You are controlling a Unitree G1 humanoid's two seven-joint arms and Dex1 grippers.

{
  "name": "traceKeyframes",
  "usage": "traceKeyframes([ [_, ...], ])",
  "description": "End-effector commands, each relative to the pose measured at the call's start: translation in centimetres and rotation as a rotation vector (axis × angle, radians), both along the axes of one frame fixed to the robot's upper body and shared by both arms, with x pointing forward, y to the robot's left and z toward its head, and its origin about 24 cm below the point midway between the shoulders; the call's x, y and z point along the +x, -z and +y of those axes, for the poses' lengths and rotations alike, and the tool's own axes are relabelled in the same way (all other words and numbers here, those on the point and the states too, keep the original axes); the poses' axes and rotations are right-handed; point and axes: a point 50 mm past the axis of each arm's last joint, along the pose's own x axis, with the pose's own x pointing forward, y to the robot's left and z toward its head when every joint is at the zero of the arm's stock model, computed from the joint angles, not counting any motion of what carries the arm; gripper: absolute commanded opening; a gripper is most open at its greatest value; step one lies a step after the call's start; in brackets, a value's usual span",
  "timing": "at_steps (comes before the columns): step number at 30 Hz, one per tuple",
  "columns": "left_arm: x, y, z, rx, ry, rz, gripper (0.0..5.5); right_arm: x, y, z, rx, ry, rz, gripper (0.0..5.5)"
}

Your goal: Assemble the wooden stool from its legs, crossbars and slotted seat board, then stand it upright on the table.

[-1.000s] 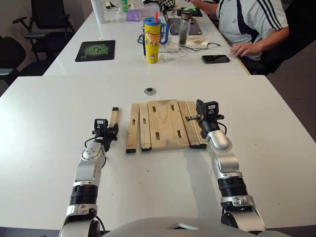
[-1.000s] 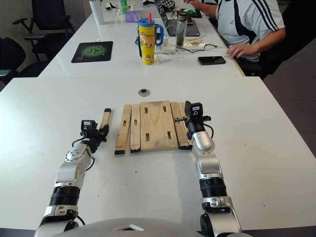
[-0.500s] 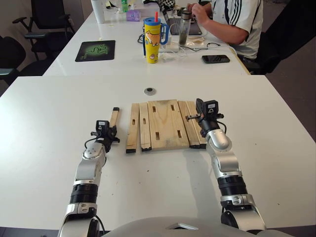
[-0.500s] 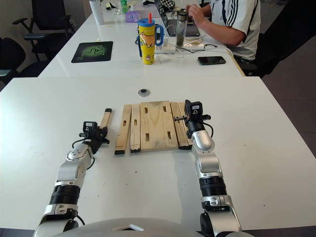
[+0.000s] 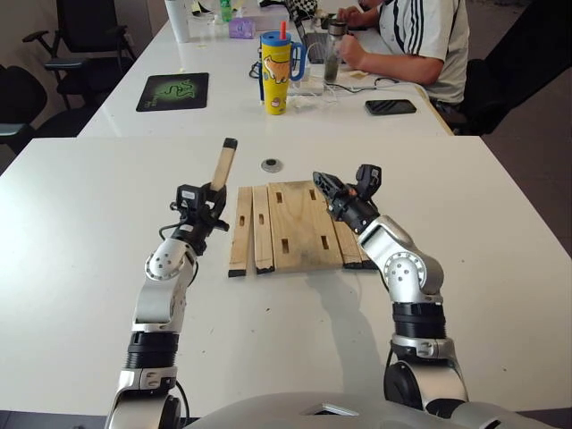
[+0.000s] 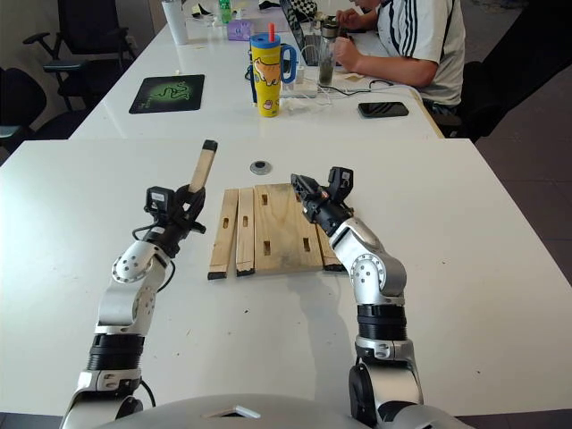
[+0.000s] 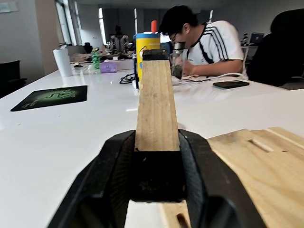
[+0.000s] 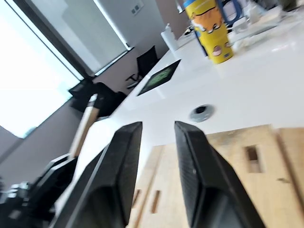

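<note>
White table (image 5: pixel 80 232), pale slotted seat board (image 5: pixel 302 223)

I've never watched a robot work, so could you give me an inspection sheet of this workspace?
surface: white table.
job's things: slotted seat board flat at centre, wooden pieces flat on both sides; one leg held up, tilted.
clutter: round grommet beyond the board.
grippers: left gripper shut on the leg; right gripper open over the board.
cables: black ones on both arms, others on the far table by the mug.
surroundings: far table with yellow mug, mouse mat, phone.

Bright, even room light, with a window (image 8: pixel 33 61) glaring white.
</note>
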Motion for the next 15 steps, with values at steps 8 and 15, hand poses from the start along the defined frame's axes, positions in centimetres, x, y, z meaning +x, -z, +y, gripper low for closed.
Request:
traceKeyframes([
  [8, -1.8, -2.4, -4.8, -0.009, 0.370, -0.067, 1.32, -0.9, -3.7, 1.1, 0.362, -0.186, 0.150, 2.40],
  [15, -2.4, -1.8, -4.9, 0.000, 0.415, -0.025, 1.32, -0.3, -4.6, 0.6, 0.397, -0.156, 0.132, 2.25],
])
